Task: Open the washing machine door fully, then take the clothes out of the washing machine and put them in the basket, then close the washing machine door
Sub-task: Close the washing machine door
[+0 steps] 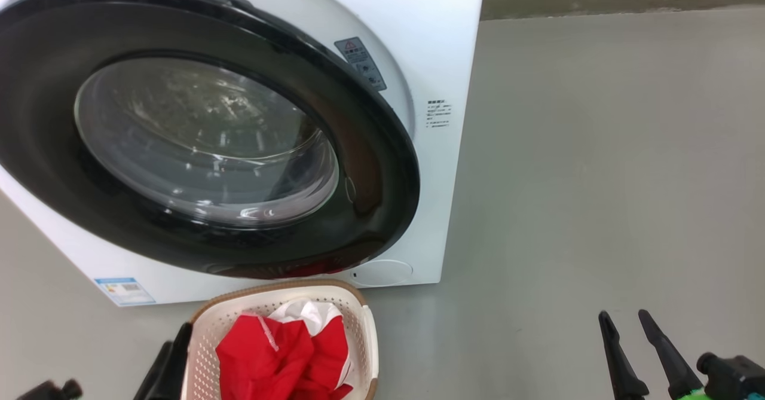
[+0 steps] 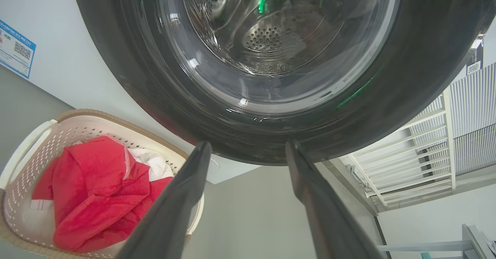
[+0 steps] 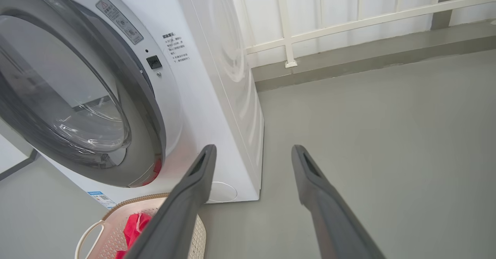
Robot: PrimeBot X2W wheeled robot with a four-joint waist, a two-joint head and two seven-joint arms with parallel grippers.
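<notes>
Clothes of red, white-trimmed fabric lie in the cream perforated basket, lower centre. Left gripper and right gripper are spread, empty. I would push the ajar black-rimmed round door flat at its rim until latched.

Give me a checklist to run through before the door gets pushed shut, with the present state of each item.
1. The clothes lie in the basket: ok.
2. The left gripper is open and empty: ok.
3. The right gripper is open and empty, over bare floor: ok.
4. The drum is emptied: cannot tell; the glass shows only part of it.
5. The washing machine door is shut: not ok; its latch edge stands off the front of the washing machine.
</notes>
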